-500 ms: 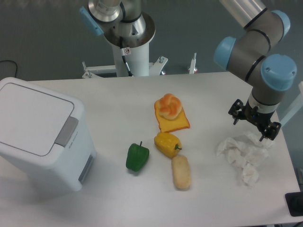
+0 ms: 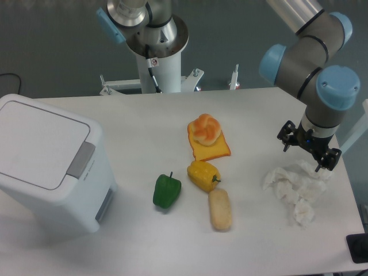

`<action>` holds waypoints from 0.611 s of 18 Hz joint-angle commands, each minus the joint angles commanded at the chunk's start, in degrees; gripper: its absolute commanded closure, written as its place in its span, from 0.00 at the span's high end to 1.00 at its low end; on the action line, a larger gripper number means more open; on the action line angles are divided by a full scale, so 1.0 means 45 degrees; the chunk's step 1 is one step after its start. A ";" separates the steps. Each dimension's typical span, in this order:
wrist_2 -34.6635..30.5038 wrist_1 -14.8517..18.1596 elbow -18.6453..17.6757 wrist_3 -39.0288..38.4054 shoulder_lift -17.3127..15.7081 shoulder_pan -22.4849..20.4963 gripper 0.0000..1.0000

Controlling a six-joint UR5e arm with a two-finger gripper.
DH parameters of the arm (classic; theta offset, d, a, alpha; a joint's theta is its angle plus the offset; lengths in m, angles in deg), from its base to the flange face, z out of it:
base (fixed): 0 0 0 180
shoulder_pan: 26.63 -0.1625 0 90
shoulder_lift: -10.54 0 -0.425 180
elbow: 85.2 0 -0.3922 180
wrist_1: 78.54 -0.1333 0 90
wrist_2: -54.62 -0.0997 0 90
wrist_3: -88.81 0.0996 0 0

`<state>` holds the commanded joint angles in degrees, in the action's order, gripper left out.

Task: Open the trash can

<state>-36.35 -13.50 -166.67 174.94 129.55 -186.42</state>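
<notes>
The trash can (image 2: 49, 164) is a large white boxy bin at the left of the table, its flat lid down and a grey push-tab (image 2: 81, 159) on its right rim. My gripper (image 2: 303, 156) hangs far to the right, above the table near a heap of crumpled white tissue (image 2: 291, 187). Its two dark fingers stand apart with nothing between them. A wide stretch of table separates the gripper from the bin.
Between bin and gripper lie a green pepper (image 2: 166, 191), a yellow pepper (image 2: 203, 175), a bread roll (image 2: 220, 209) and a bun on an orange slice (image 2: 207, 138). The robot's base column (image 2: 156, 57) stands at the table's back edge.
</notes>
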 joint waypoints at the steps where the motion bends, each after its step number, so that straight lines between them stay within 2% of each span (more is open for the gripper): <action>1: 0.0039 -0.0019 -0.0117 0.0000 0.0000 0.0020 1.00; 4: 0.0000 -0.0097 -0.0450 -0.0408 -0.0234 0.0097 1.00; 11: 0.0059 -0.0098 -0.0645 -0.2829 -0.0897 0.0663 1.00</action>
<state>-36.08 -13.94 -169.57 162.21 125.51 -183.43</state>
